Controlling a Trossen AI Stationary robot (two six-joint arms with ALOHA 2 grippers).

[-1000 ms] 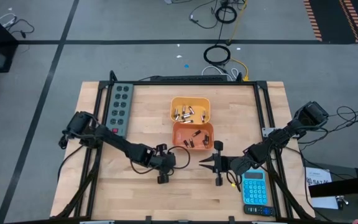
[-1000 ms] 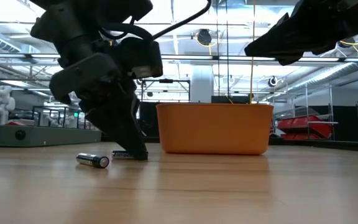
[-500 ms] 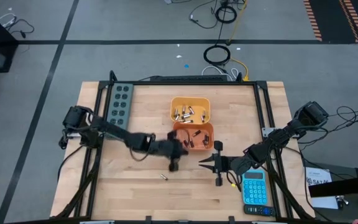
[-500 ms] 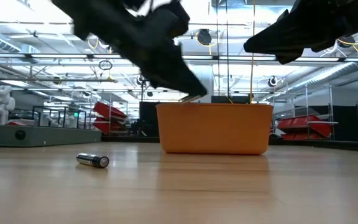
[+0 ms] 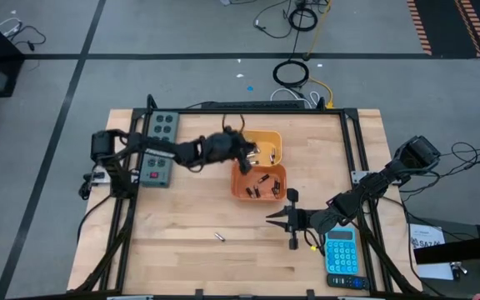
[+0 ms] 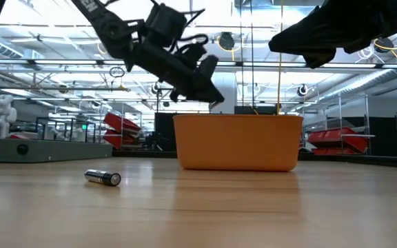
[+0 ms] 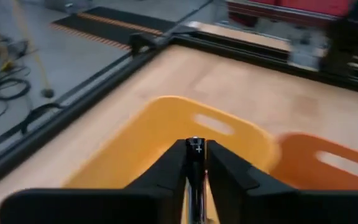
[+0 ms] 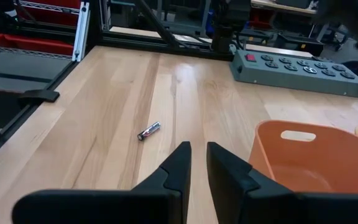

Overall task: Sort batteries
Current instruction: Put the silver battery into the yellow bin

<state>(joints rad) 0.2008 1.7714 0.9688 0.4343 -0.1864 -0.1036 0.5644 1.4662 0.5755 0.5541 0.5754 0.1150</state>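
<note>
The left pincer (image 7: 197,163) is pinching a battery (image 7: 195,155) over the yellow bin (image 5: 257,148); it should be releasing only once centred there (not over the orange bin (image 5: 259,182)). Another battery (image 5: 219,237) is lying on the desk (image 5: 182,250), near the narrowly parted, empty right pincer (image 5: 278,220).

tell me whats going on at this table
The left gripper hangs over the lighter yellow-orange plastic bin, with a small cylindrical battery between its jaws. That bin already holds several silvery cells; the darker orange bin beside it holds dark ones. One loose battery lies on the wooden table. The right gripper waits near the blue calculator.
</note>
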